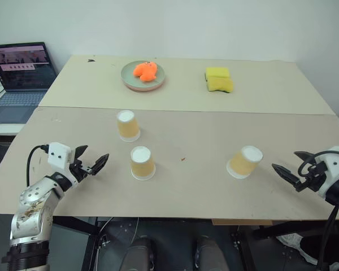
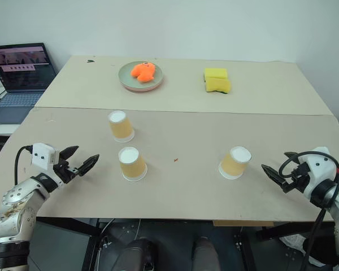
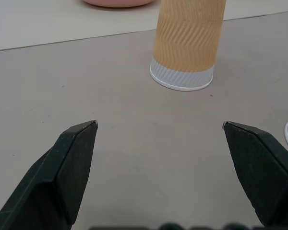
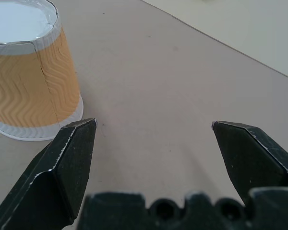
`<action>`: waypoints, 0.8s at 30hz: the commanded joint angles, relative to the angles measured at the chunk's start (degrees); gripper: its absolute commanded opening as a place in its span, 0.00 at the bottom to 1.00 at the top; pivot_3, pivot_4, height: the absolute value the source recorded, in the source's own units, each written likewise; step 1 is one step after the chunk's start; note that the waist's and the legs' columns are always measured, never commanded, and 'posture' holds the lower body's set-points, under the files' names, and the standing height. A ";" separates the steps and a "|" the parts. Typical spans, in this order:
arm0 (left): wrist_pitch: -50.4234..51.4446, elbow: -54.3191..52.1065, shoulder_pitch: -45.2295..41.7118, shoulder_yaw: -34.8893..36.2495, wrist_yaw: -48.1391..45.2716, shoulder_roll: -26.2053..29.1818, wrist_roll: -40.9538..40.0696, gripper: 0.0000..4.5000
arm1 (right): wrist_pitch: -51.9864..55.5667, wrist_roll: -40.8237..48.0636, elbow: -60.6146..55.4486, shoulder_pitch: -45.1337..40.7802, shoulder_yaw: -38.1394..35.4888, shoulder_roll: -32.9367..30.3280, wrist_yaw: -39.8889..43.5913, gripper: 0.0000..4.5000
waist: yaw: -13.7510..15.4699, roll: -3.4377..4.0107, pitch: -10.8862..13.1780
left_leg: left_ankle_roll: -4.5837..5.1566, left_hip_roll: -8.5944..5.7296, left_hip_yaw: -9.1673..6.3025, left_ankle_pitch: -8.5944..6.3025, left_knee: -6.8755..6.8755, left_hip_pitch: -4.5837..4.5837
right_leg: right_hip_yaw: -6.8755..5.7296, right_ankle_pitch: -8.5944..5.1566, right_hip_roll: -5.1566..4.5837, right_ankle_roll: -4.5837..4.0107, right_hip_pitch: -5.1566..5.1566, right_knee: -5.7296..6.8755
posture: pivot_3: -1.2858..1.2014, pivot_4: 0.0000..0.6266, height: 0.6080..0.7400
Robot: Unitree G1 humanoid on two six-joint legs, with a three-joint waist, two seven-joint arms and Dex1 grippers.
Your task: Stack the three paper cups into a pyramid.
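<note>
Three yellow-orange paper cups stand upside down and apart on the near table. One cup (image 1: 128, 125) is at the back left, and the left wrist view shows it too (image 3: 187, 48). A second cup (image 1: 142, 163) sits just in front of it. The third cup (image 1: 244, 162) is at the right. My left gripper (image 1: 96, 153) hovers open left of the second cup, with nothing between its fingers (image 3: 77, 158). Right of the third cup (image 4: 29, 81), my right gripper (image 1: 285, 161) is open and empty. No cup rests on another.
On the far table are a green plate (image 1: 127, 83) holding an orange toy (image 1: 145, 70) and a yellow sponge (image 1: 219, 79). An open laptop (image 1: 20, 76) sits off the left side. A seam (image 1: 214, 112) runs between the two tabletops.
</note>
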 commanded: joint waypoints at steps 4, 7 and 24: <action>13.46 -3.13 -1.31 -3.30 -19.67 14.01 -9.63 0.99 | 11.52 11.58 -9.44 4.63 -5.78 -5.13 9.11 1.00 | 0.04 0.02 0.07 | -0.01 0.05 -0.02 0.01 0.00 -0.06 | -0.07 -0.03 0.04 -0.03 -0.08 0.05 | 0.52 0.24 0.49; 15.98 -2.17 -3.63 -4.96 -25.14 18.98 -11.01 0.99 | 17.54 17.97 -14.79 7.29 -8.66 -8.20 14.23 1.00 | 0.13 0.08 0.08 | 0.03 0.04 -0.01 -0.02 0.00 0.01 | -0.02 -0.05 0.02 -0.04 0.01 0.00 | 0.52 0.24 0.49; 13.59 -3.18 -19.38 -15.38 -34.15 18.81 -8.65 0.99 | 25.76 27.02 -34.09 -7.10 13.97 -6.12 11.38 1.00 | 0.67 -0.22 0.25 | -0.05 0.00 -0.06 0.03 0.01 -0.05 | -0.06 -0.03 0.05 -0.02 0.05 -0.16 | 0.52 0.24 0.49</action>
